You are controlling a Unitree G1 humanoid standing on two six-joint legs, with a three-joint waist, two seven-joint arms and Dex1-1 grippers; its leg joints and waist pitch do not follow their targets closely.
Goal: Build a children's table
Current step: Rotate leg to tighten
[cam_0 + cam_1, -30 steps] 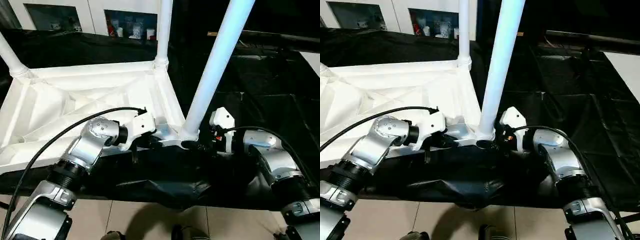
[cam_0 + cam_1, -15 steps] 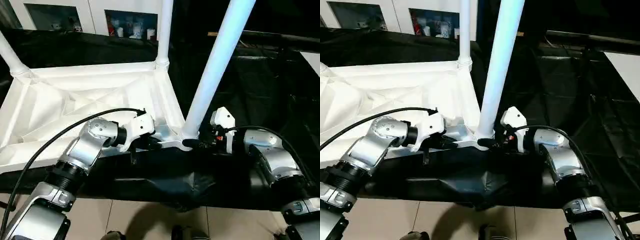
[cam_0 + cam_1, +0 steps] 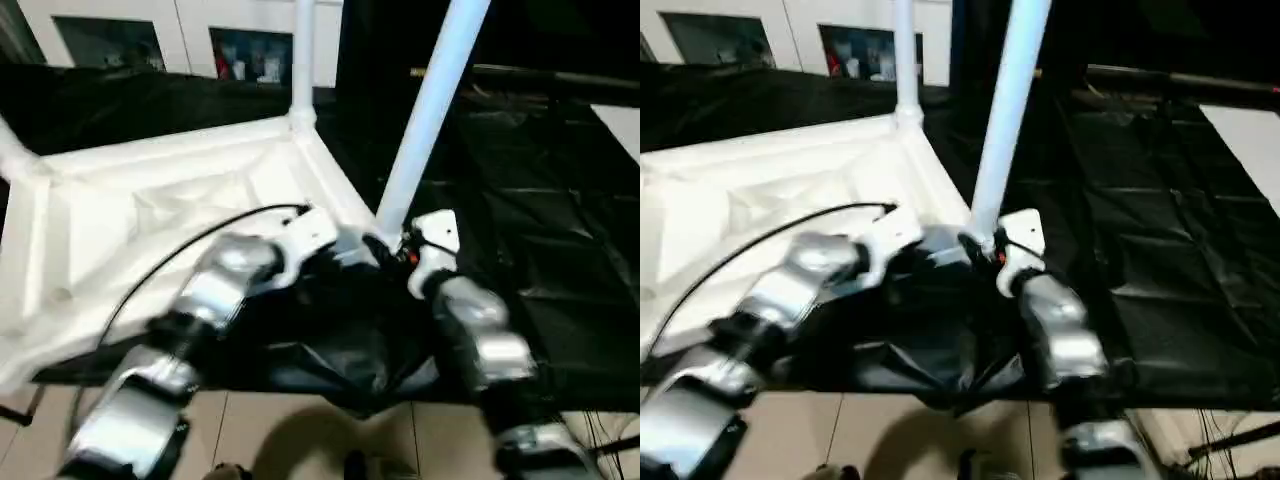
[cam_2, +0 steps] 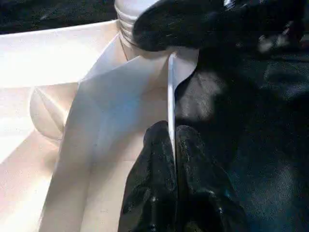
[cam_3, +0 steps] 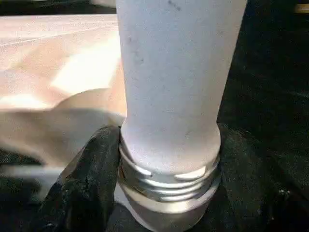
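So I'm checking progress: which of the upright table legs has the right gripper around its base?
The near-corner leg, closest to the robot. The right gripper straddles its threaded base; the far-corner leg stands untouched.

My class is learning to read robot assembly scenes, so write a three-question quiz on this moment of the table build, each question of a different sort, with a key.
1. True or false: the tabletop lies with its ribbed underside up.
2. What do the left gripper's fingers pinch? A) a cable B) the tabletop's thin edge wall C) a leg
3. Fill in: the right gripper's fingers flank the near leg at its ____ base.

Key: 1 true; 2 B; 3 threaded.
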